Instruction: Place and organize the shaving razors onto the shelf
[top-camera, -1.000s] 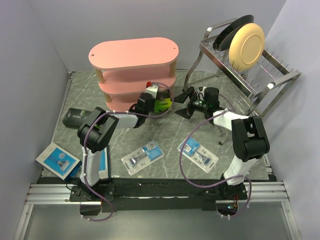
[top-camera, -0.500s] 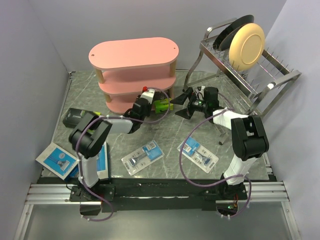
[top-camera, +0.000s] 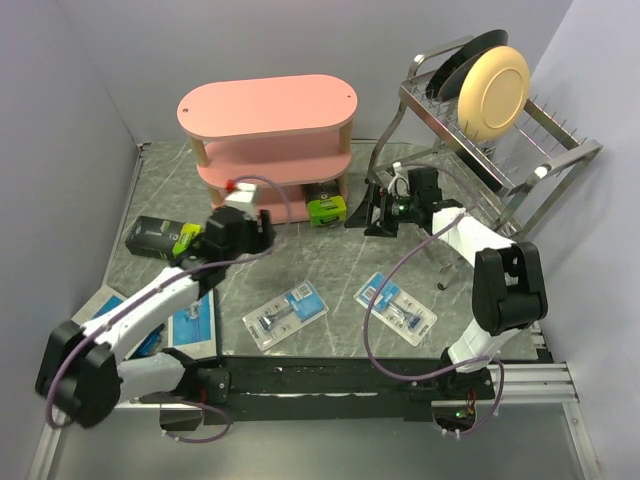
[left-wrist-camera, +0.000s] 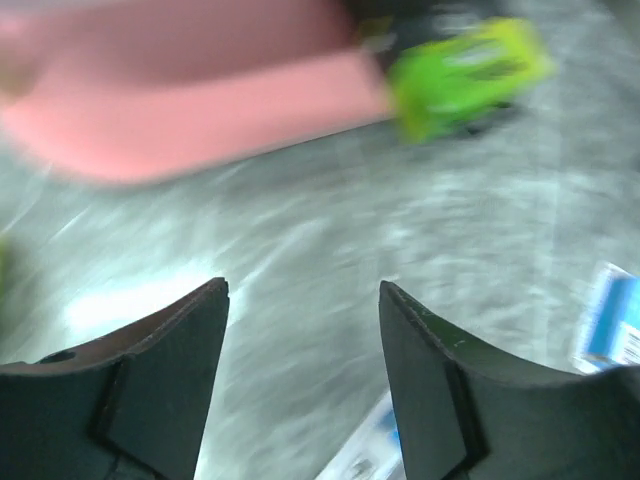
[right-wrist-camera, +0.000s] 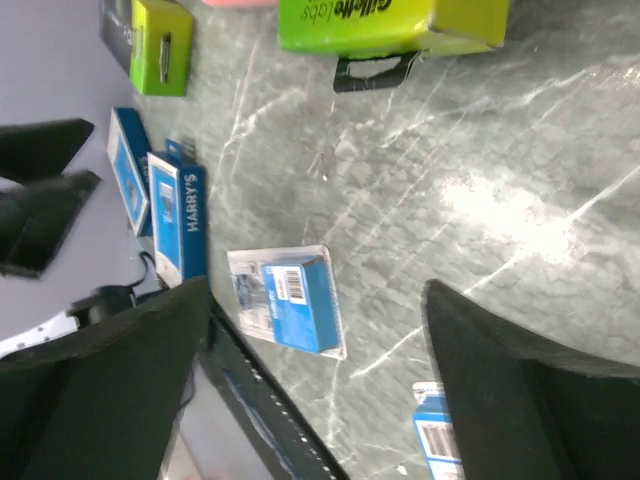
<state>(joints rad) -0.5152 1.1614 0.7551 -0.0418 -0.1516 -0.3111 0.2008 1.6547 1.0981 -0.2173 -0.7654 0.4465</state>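
The pink shelf (top-camera: 268, 105) stands at the back centre. One black box with a lime-green end (top-camera: 327, 208) lies at the right end of its lowest tier, green end sticking out; it also shows in the right wrist view (right-wrist-camera: 390, 25) and, blurred, in the left wrist view (left-wrist-camera: 465, 72). A second black-green box (top-camera: 160, 235) lies on the table at the left. Two clear blister packs (top-camera: 287, 312) (top-camera: 396, 305) lie at the front. Two blue-carded packs (top-camera: 196, 320) (top-camera: 100, 303) lie front left, partly under my left arm. My left gripper (top-camera: 262, 230) (left-wrist-camera: 303, 300) is open and empty. My right gripper (top-camera: 365, 210) (right-wrist-camera: 315, 290) is open and empty, just right of the shelf's box.
A silver wire dish rack (top-camera: 500, 150) with a cream plate (top-camera: 494, 92) and a dark plate stands at the back right, close behind my right arm. Grey walls close in the left, back and right. The table's front edge carries a metal rail (top-camera: 300, 385).
My left gripper let go of the black-green box at the shelf's lowest tier and pulled back to the left. My right gripper edged toward the front of the table.
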